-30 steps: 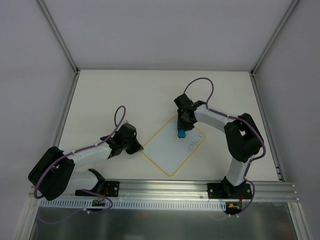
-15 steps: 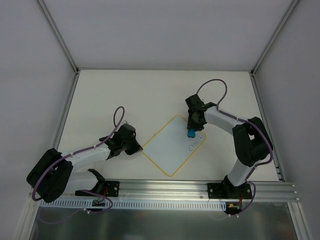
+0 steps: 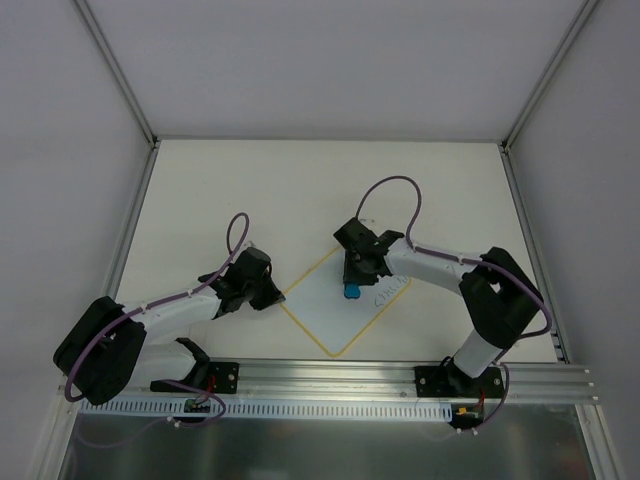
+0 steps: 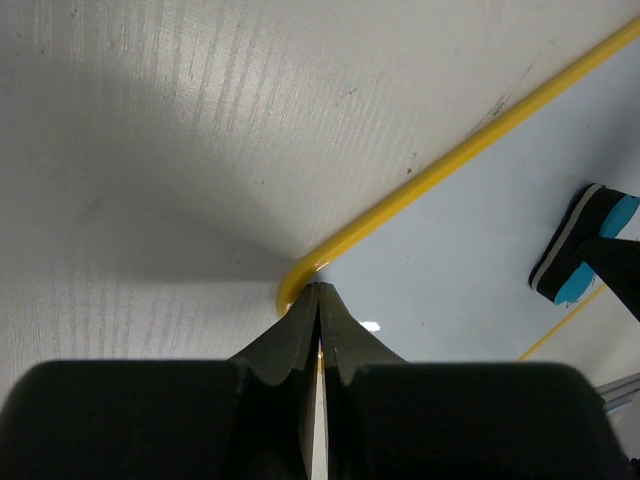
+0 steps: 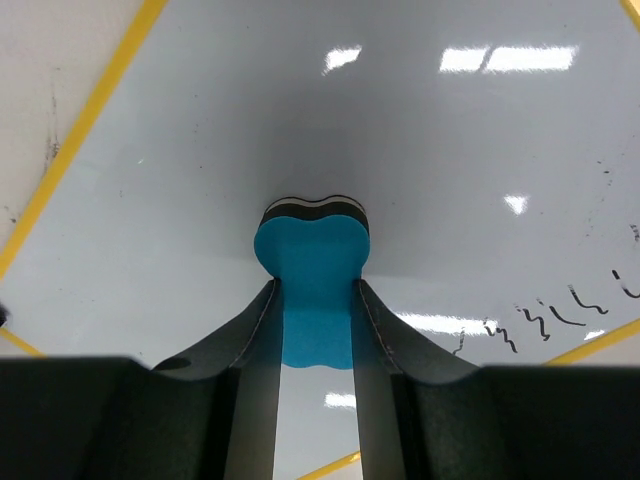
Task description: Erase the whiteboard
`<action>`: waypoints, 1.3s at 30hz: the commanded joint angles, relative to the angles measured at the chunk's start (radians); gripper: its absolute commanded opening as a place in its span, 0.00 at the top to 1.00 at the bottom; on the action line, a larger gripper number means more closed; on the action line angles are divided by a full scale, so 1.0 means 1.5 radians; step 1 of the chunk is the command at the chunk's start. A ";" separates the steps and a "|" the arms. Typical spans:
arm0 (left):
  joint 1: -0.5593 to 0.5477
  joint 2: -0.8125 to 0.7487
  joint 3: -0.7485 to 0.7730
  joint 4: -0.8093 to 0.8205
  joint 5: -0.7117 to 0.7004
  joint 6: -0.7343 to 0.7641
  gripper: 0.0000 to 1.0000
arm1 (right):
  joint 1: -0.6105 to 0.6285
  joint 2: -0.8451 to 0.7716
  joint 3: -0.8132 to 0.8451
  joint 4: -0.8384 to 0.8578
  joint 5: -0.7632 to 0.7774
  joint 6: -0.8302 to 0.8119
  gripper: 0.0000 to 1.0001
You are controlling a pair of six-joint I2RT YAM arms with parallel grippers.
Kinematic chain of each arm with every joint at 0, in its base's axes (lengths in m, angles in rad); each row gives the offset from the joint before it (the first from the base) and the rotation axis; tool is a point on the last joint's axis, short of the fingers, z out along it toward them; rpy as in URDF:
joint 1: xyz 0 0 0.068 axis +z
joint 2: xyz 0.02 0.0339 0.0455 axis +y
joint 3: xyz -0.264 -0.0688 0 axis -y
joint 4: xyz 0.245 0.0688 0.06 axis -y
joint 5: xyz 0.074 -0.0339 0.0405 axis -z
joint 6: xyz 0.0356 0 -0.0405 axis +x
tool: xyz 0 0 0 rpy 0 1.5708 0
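The whiteboard [image 3: 330, 310], white with a yellow border, lies diagonally on the table. Dark scribbles [image 3: 388, 291] remain near its right corner, also in the right wrist view [image 5: 560, 315]. My right gripper [image 3: 352, 285] is shut on the blue eraser [image 5: 312, 270], pressing its dark felt face on the board left of the scribbles. My left gripper [image 3: 280, 296] is shut, its tips at the board's left corner [image 4: 295, 285], touching the yellow border. The eraser also shows in the left wrist view [image 4: 585, 255].
The off-white tabletop [image 3: 250, 190] is fenced by metal rails at the left [image 3: 130, 230] and right [image 3: 530, 250]. An aluminium rail [image 3: 330, 375] runs along the near edge by the arm bases.
My right gripper swept the eraser right toward the scribbles, then back left and nearer across the board. The board has shifted slightly. The left gripper stays at the corner.
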 commanded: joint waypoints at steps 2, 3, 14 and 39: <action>-0.003 -0.001 -0.014 -0.057 -0.030 0.007 1.00 | -0.042 -0.023 -0.086 -0.053 0.000 0.070 1.00; -0.003 -0.002 -0.016 -0.057 -0.030 0.007 1.00 | -0.057 -0.032 -0.098 -0.053 0.002 0.070 1.00; -0.001 -0.016 -0.027 -0.058 -0.033 0.007 1.00 | -0.201 -0.174 -0.185 -0.091 0.068 0.040 1.00; -0.001 0.001 0.000 -0.058 -0.028 0.002 1.00 | 0.097 -0.023 -0.070 -0.099 -0.031 0.069 1.00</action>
